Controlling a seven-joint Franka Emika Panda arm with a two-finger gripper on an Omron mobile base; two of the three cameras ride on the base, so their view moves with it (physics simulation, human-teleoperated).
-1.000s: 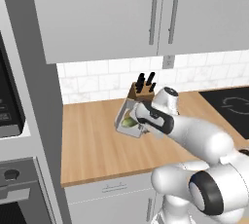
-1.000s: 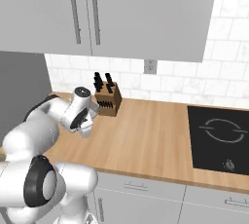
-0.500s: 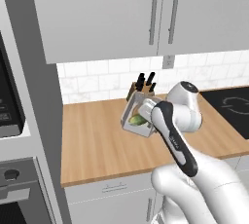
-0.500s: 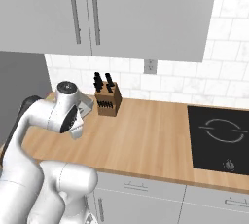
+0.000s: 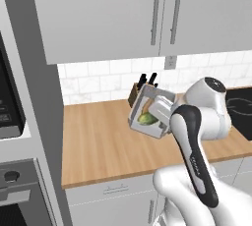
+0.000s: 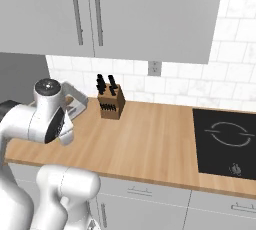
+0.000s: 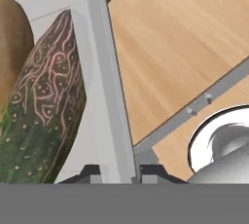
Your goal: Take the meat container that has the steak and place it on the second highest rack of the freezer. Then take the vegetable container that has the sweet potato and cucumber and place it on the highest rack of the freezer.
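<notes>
Item: my gripper pinches the wall of the vegetable container, cucumber and sweet potato aboard, now swung higher and tilted above the counter toward its front edge, bound, I judge, for the freezer.

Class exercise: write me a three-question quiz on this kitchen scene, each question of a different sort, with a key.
1. True or false: the vegetable container rests flat on the counter.
2. The gripper's jaws clamp the container's: A) wall B) cucumber C) lid
3. Fill in: the knife block stands against the ____.

Key: 1 false, it is held tilted above the counter. 2 A; the cucumber lies inside. 3 backsplash.
</notes>
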